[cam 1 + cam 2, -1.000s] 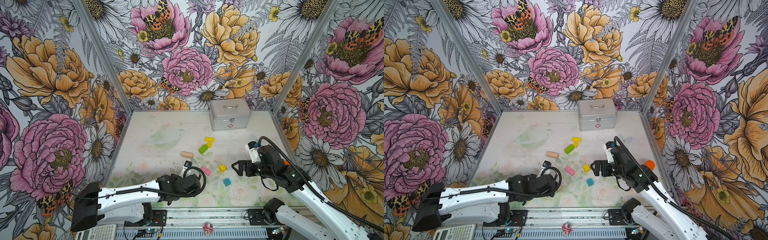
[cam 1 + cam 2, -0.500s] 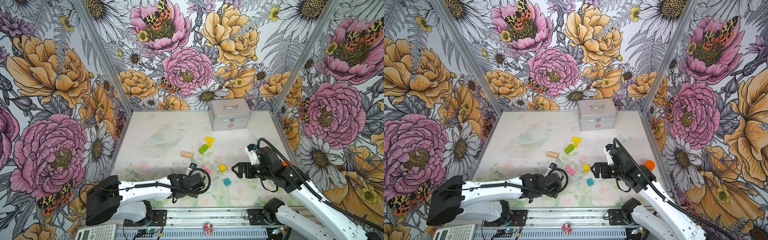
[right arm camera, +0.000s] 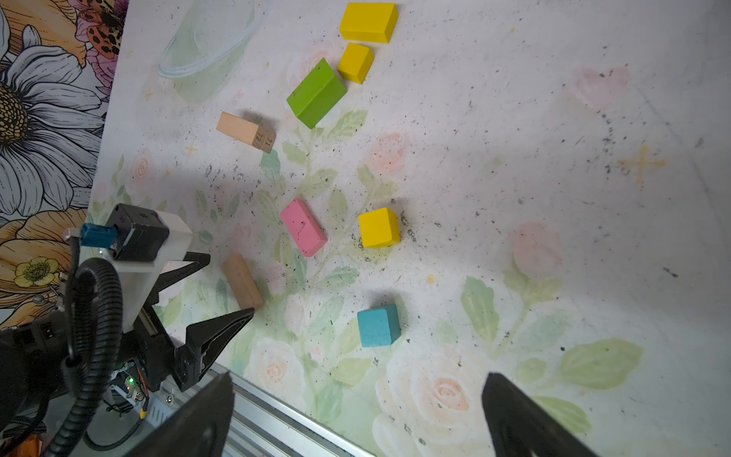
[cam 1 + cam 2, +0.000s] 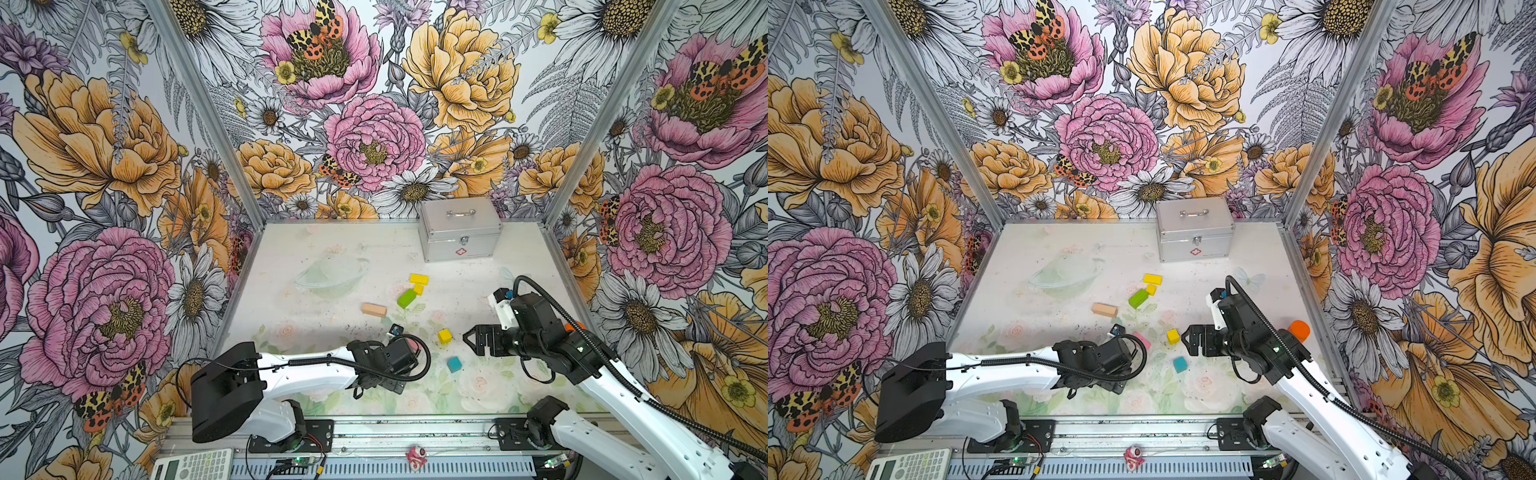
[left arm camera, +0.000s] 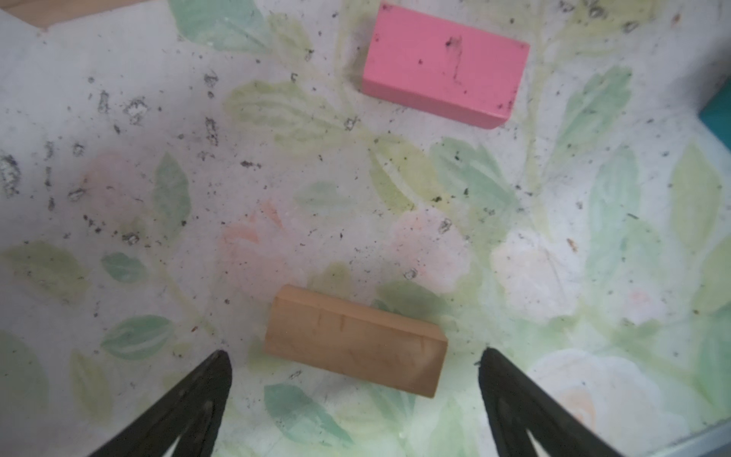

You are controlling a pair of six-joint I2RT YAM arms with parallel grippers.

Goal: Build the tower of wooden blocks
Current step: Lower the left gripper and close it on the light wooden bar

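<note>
Evidently no part of the tower is built. Every one of the wood blocks (image 4: 406,298) is found lying singly on the table (image 4: 291,299), and none is set upon another. All stacking, the base course included, is judged to be left to do.

Eight blocks are counted in the right wrist view:
- Two tan bars are recorded, the upper tan bar (image 3: 245,131) left of centre and the lower tan bar (image 3: 242,285) below it.
- One pink slab (image 3: 303,232) is noted at mid frame.
- One green bar (image 3: 316,93) is noted above the slab.
- One yellow slab (image 3: 368,21) is noted at the top edge.
- Two yellow cubes are recorded. The upper yellow cube (image 3: 355,62) lies just beside the green bar's end, and the lower yellow cube (image 3: 379,233) lies right of the pink slab.
- One teal cube (image 3: 378,326) is noted below that.

A third tan bar is not found in any view.

The left gripper (image 5: 353,351) is seen with its jaws spread fully and nothing gripped. The lower tan bar lies partly between its fingers and is touched on neither side. The right gripper (image 3: 356,375) is likewise spread wide and empty. In both top views it is held right of centre, near the lower yellow cube and the teal cube.

One silver case (image 4: 459,232) is noted at the back of the table. One calculator (image 4: 195,465) is noted at the lower left of a top view.
</note>
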